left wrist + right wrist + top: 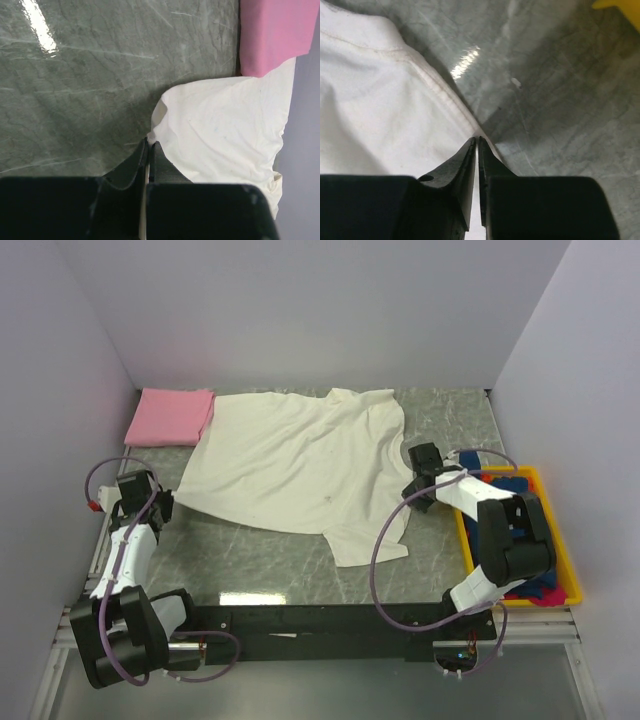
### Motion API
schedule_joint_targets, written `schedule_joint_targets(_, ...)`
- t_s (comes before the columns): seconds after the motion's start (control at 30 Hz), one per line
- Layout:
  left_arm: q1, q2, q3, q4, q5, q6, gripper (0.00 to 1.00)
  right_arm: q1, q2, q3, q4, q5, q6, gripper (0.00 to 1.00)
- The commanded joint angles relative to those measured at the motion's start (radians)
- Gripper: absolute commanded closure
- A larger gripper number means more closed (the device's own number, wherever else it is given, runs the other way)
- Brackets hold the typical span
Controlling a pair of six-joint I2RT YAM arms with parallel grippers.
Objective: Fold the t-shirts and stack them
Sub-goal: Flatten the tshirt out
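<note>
The left gripper (150, 145) pinches the cream t-shirt (290, 455) at eight o'clock, the right gripper (476, 141) pinches it at four o'clock.

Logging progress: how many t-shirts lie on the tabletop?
2: a cream-white t-shirt spread across the middle; a folded pink t-shirt at the far left corner. Blue and magenta ones bunched in the yellow bin may hide more.

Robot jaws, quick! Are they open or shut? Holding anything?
Left gripper: jaws shut on the cream-white t-shirt, at its edge.
Right gripper: jaws shut on that t-shirt's neckline.
</note>
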Motion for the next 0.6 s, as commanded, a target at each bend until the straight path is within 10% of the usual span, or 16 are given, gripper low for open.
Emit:
schedule_joint_targets(0.0, 0.004, -0.019, 0.053, 0.024, 0.008, 0.017, 0.99, -0.022, -0.048, -0.065, -0.047, 0.003, 0.019, 0.89)
schedule_joint_targets(0.57, 0.005, -0.036, 0.053, 0.016, 0.025, 0.019, 0.99, -0.04, -0.318, -0.263, -0.137, 0.032, 0.033, 0.86)
